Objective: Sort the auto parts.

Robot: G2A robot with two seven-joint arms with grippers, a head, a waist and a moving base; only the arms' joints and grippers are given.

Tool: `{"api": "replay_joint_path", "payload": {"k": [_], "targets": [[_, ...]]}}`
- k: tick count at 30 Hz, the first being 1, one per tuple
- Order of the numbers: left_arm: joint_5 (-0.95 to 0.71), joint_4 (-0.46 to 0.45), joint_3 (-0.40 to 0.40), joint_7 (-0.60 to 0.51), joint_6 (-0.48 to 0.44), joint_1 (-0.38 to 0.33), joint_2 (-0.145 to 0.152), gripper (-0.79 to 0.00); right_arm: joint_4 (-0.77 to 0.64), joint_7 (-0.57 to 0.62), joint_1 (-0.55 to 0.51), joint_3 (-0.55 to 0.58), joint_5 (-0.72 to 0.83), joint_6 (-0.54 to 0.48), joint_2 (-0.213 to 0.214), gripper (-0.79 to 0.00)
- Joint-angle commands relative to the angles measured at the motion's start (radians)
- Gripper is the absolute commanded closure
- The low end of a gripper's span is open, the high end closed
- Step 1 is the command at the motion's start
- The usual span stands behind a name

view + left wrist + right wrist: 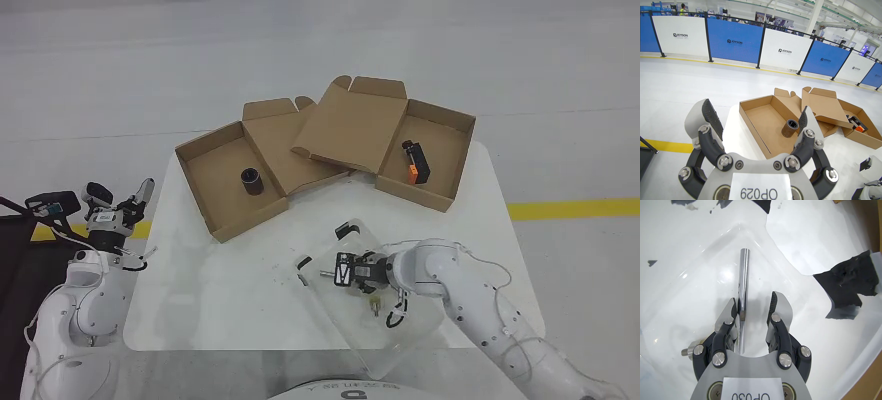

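My right gripper (pixel 754 298) is open and low inside a clear plastic tray (pixel 696 256). A polished steel rod (pixel 743 279) lies on the tray between its fingers, resting against one pad (pixel 734 308). A small threaded bolt (pixel 687 351) lies beside the gripper's base. In the top view the right gripper (pixel 345 270) is over the tray (pixel 340 322) at the table's front. My left gripper (pixel 756 106) is open and empty, held above the table's left edge (pixel 130 205). A dark cylindrical bearing (pixel 790 128) stands in the left cardboard box (pixel 215 175).
A second open cardboard box (pixel 445 130) at the back right holds a black and orange part (pixel 414 162). Its lid flap (pixel 350 125) overlaps the left box's lid. Black tape scraps (pixel 848 285) stick to the tray's rim. Bare white tabletop (pixel 230 280) lies between the boxes and the tray.
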Motion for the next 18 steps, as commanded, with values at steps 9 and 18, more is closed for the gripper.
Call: {"api": "replay_joint_path", "payload": {"k": [9, 18], "targets": [[0.000, 0.000, 0.000, 0.000, 0.000, 0.000, 0.000, -0.785, 0.004, 0.029, 0.023, -0.036, 0.001, 0.003, -0.003, 0.000], [0.000, 0.000, 0.000, 0.000, 0.000, 0.000, 0.000, -0.785, -0.150, -0.211, -0.072, 0.098, -0.056, 0.010, 0.034, 0.000]]}}
